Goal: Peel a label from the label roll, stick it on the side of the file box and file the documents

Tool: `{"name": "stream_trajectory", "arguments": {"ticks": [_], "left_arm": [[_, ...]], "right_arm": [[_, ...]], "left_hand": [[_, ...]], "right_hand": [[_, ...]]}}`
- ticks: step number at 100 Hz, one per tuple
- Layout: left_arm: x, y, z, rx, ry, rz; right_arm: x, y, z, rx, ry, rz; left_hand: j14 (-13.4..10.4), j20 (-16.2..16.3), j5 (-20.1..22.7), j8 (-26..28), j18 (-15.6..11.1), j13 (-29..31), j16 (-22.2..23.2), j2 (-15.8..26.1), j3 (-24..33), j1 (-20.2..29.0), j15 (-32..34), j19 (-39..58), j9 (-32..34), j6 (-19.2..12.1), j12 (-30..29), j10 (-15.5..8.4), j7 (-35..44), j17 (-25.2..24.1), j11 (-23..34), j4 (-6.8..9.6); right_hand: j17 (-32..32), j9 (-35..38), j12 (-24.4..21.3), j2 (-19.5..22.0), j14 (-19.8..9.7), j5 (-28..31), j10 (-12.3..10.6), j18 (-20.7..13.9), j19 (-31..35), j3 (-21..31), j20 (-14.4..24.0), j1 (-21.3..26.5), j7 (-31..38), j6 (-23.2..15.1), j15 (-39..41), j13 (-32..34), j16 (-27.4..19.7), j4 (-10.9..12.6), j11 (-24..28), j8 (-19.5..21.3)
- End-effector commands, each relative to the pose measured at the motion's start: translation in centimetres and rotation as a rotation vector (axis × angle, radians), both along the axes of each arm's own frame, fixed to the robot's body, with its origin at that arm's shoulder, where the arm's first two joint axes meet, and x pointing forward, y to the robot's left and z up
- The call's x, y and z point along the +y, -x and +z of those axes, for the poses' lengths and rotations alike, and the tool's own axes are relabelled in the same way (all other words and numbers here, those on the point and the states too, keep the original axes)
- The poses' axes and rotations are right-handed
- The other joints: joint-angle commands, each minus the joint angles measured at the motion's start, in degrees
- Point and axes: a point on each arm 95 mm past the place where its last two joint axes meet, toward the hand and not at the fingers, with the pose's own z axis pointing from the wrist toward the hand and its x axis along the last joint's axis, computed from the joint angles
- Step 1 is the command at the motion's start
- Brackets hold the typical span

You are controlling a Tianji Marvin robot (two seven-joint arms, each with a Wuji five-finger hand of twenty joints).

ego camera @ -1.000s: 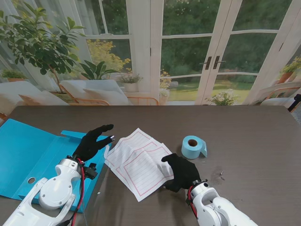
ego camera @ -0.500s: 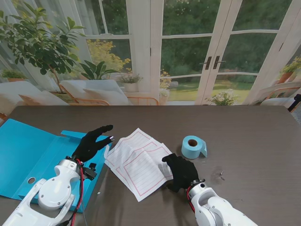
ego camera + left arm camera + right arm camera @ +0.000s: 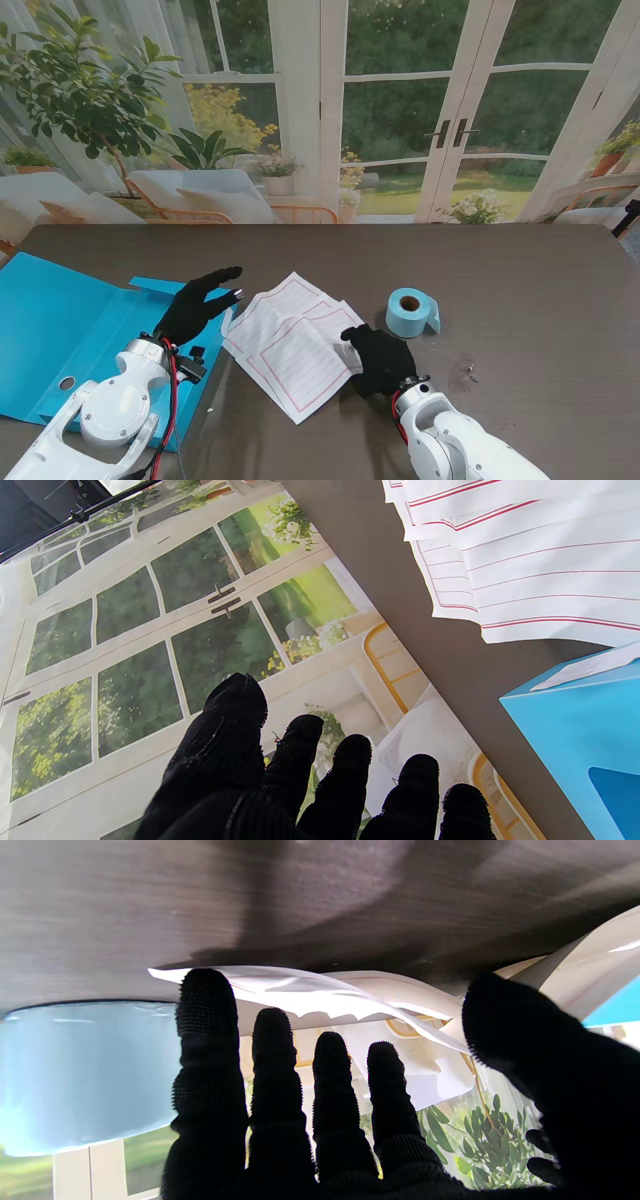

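White documents [image 3: 290,345] with red lines lie fanned on the dark table between my hands. My right hand [image 3: 378,360] rests at their right edge, fingers spread; in the right wrist view the fingers [image 3: 280,1075] reach under lifted sheet edges [image 3: 320,995], holding nothing. The light blue label roll [image 3: 409,313] stands just beyond that hand, seen again as a pale blue roll [image 3: 85,1075]. The open blue file box [image 3: 70,330] lies flat at the left. My left hand [image 3: 200,300] hovers open at its right edge, near the papers [image 3: 525,565] and the box corner [image 3: 575,720].
The table's far edge [image 3: 320,226] meets a backdrop of windows and plants. A small bit of debris [image 3: 468,370] lies right of my right hand. My left forearm [image 3: 110,410] overlaps the box's near corner.
My right hand has slid a little forward and left along the papers' right edge, nudging the sheets leftward. The left hand has stayed put.
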Motion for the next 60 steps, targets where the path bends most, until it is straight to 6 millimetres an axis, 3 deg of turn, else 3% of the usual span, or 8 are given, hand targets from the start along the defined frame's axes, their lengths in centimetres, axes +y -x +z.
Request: {"name": "stream_trajectory", "arguments": {"ticks": [1, 11, 20, 35, 41, 44, 60], "left_arm": [[-0.21, 0.17, -0.04, 0.011, 0.002, -0.018], [-0.23, 0.21, -0.05, 0.014, 0.007, -0.019], [-0.24, 0.24, -0.06, 0.019, 0.009, -0.022], [-0.31, 0.26, -0.09, 0.024, 0.013, -0.025], [-0.35, 0.26, -0.10, 0.026, 0.016, -0.025], [-0.37, 0.26, -0.11, 0.027, 0.017, -0.026], [-0.49, 0.23, -0.20, 0.037, 0.021, -0.031]], "right_arm": [[0.29, 0.38, -0.49, 0.030, 0.004, 0.018], [0.34, 0.41, -0.70, 0.035, -0.010, 0.022], [0.40, 0.37, -0.81, 0.030, -0.024, 0.022], [0.55, 0.27, -0.98, 0.024, -0.050, 0.017], [0.64, 0.24, -0.97, 0.018, -0.061, 0.013], [0.69, 0.21, -0.94, 0.013, -0.067, 0.011], [0.93, -0.09, -0.48, -0.049, -0.103, -0.013]], "left_hand": [[0.0, -0.6, 0.3, -0.4, -1.0, 0.8, 0.0, 2.0, -1.3, 0.5, 0.1, -1.0, 0.7, -1.3, 0.4, -0.1, 0.1, -1.3, 0.2, 1.53], [0.1, -0.6, 0.1, -0.5, -0.9, 0.9, 0.0, 2.3, -1.5, 0.6, 0.1, -1.0, 0.7, -1.4, 0.4, 0.0, 0.1, -1.3, 0.2, 1.53], [0.1, -0.6, 0.1, -0.5, -0.9, 0.9, 0.0, 2.6, -1.8, 0.5, 0.1, -1.0, 0.5, -1.3, 0.3, 0.0, 0.0, -1.3, 0.2, 1.52], [0.3, -0.7, 0.1, -0.5, -0.8, 0.9, 0.1, 2.9, -2.0, 0.6, 0.1, -1.0, 0.5, -1.1, 0.3, 0.3, 0.0, -1.3, 0.2, 1.51], [0.3, -0.7, 0.3, -0.5, -0.8, 0.9, 0.1, 3.1, -2.2, 0.7, 0.1, -0.9, 0.5, -1.0, 0.3, 0.4, 0.1, -1.2, 0.2, 1.51], [0.4, -0.7, 0.2, -0.5, -0.8, 1.0, 0.1, 3.1, -2.2, 0.7, 0.1, -0.9, 0.6, -1.0, 0.3, 0.3, 0.0, -1.2, 0.2, 1.50], [0.4, -0.7, 0.0, -0.5, -0.7, 1.0, 0.1, 3.4, -2.5, 0.7, 0.1, -0.9, 0.7, -0.7, 0.3, 0.6, -0.1, -1.2, 0.2, 1.52]], "right_hand": [[-31.0, 2.3, -0.7, 4.8, -0.1, 0.3, -1.7, -1.0, 2.2, 1.2, -1.4, 0.7, 1.1, -1.0, 0.5, 2.4, 0.1, 2.2, 0.6, 0.6], [-29.7, 5.4, -0.7, 10.4, -0.2, 2.4, -2.3, -1.1, 3.1, 2.5, -1.5, 1.1, 1.9, -1.9, 1.3, 5.2, 0.4, 3.3, 0.8, 1.1], [-27.3, 9.8, -0.7, 11.2, -0.7, 6.1, -3.4, -1.1, 4.7, 4.4, -1.5, 1.5, 2.8, -2.8, 2.1, 8.6, 0.7, 3.6, 1.0, 1.7], [-23.5, 18.5, -0.7, 15.2, -1.2, 12.2, -5.8, -1.3, 8.0, 3.2, -2.2, 5.9, 2.8, -3.7, 2.5, 14.7, 1.1, 3.4, 0.0, 2.7], [-21.0, 23.6, -1.0, 13.5, -2.0, 16.4, -5.8, -1.9, 9.4, 2.8, -2.5, 8.6, 3.1, -4.7, 3.1, 18.1, 1.6, -1.7, -1.0, 3.2], [-20.2, 25.3, -0.7, 12.8, -2.1, 18.1, -5.8, -2.0, 9.8, 2.9, -2.8, 9.3, 3.8, -5.1, 3.1, 19.4, 1.8, -3.5, -1.7, 0.7], [-12.1, 34.5, 0.3, 8.6, -4.5, 24.5, -5.2, -3.1, 14.1, 3.8, -2.9, 13.8, 11.7, -7.3, 6.1, 28.5, 3.6, -7.8, -3.6, -8.4]]}}
